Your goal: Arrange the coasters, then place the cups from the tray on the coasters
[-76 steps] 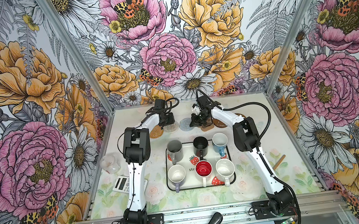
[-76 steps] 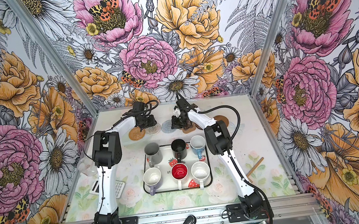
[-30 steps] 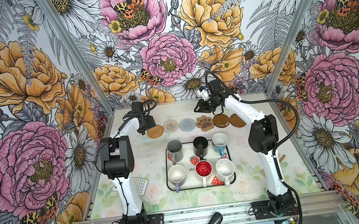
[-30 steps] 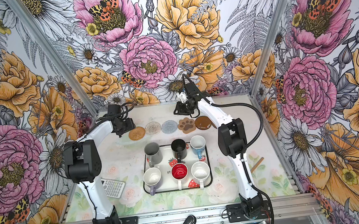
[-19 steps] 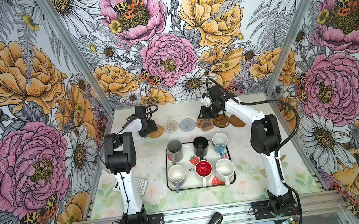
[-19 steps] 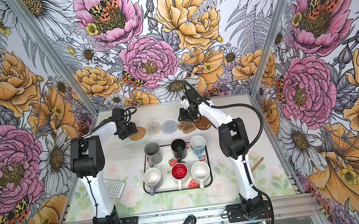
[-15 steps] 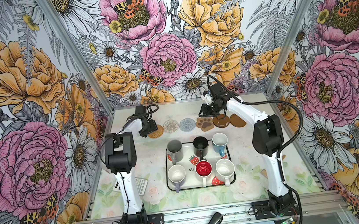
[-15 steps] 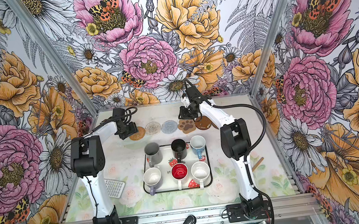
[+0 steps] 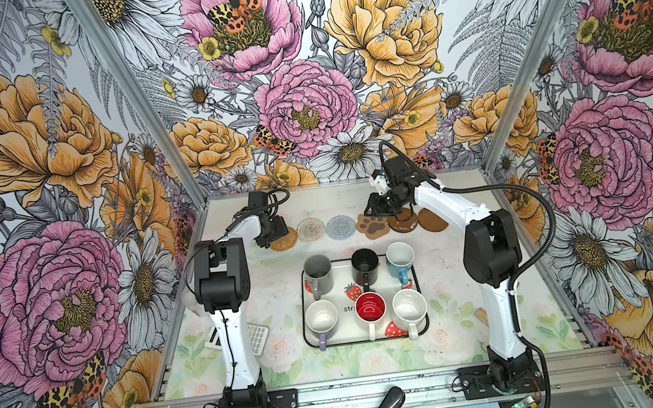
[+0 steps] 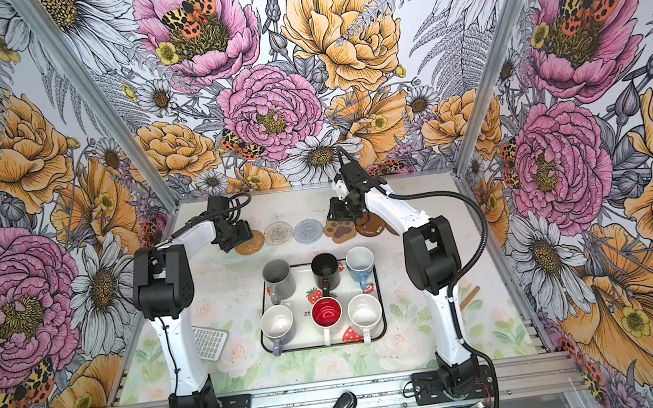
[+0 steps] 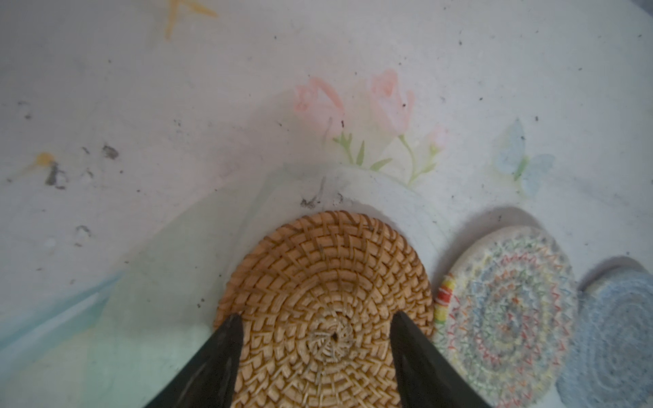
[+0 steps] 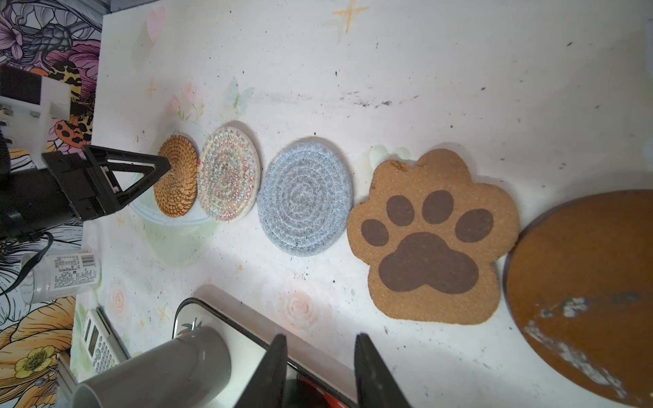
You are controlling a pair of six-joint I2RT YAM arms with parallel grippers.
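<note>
- The left gripper (image 11: 316,318) is set with its jaws parted; nothing is grasped. Its fingertips are poised over the rattan coaster (image 11: 328,268), which lies flat at the left end of the row.
- The right gripper (image 12: 321,337) is also released and empty. It is held above the table between the paw-shaped coaster (image 12: 433,236) and the tray (image 9: 342,280).
- The multicoloured woven coaster (image 11: 505,314) lies just beside the rattan one. The grey-blue woven coaster (image 12: 304,197), the paw and a brown disc (image 12: 583,282) follow in line. A second brown disc (image 9: 433,220) closes the row, partly hidden by the right arm.
- All six mugs, among them the grey mug (image 9: 318,273), stand on the tray, near the row.
- Step in hand, as judged: the coaster arrangement is nearly complete, with the rattan coaster possibly being trimmed into place.
- The next move is still on the coasters, with the mugs left on the tray.
</note>
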